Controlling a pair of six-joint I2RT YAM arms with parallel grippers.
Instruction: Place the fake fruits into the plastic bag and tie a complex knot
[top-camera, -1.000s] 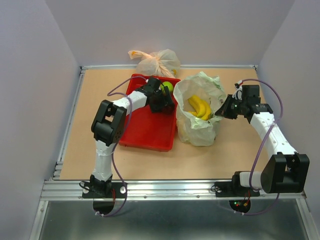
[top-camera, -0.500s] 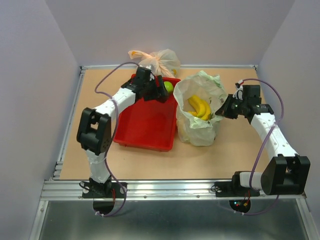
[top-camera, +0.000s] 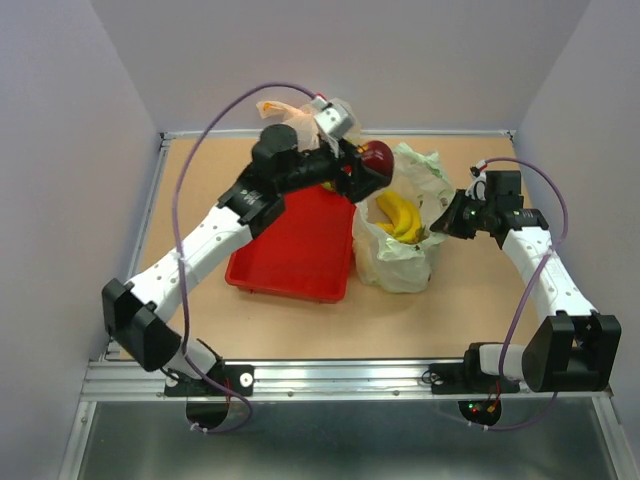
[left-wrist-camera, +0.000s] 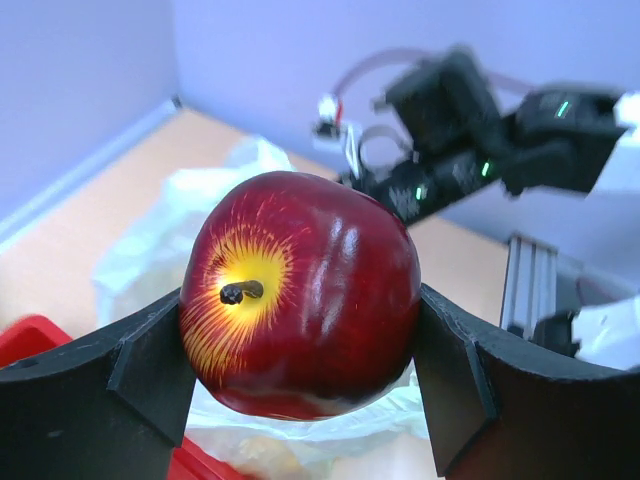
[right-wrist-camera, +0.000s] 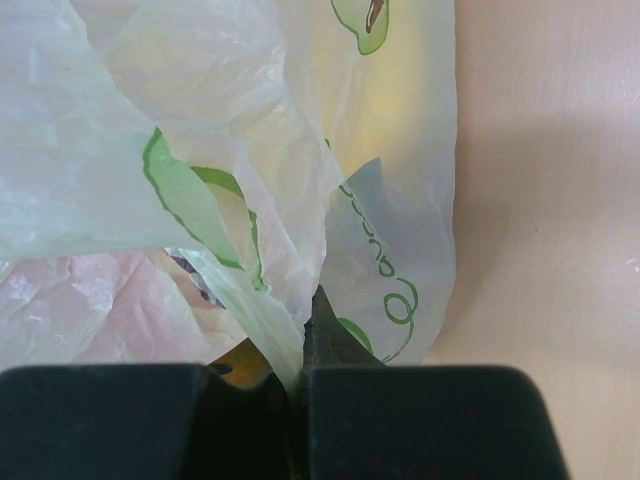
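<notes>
My left gripper (top-camera: 372, 160) is shut on the dark red apple (top-camera: 378, 155) and holds it in the air above the left rim of the plastic bag (top-camera: 395, 262). In the left wrist view the apple (left-wrist-camera: 300, 295) fills the space between the fingers (left-wrist-camera: 150, 365), the pale bag (left-wrist-camera: 150, 250) below it. Two yellow bananas (top-camera: 400, 215) lie inside the open bag. My right gripper (top-camera: 447, 222) is shut on the bag's right edge (right-wrist-camera: 270, 330) and holds it up. A bit of green apple (top-camera: 328, 185) peeks out behind the left arm.
A red tray (top-camera: 290, 250) lies left of the bag, under the left arm. An orange-peach knotted bag (top-camera: 300, 115) sits at the back edge of the table. Walls close the table on the left, back and right.
My left gripper has lifted out of the red tray with the dark red apple and swung right, over the bag's rim. The right arm and the bag have not moved.
</notes>
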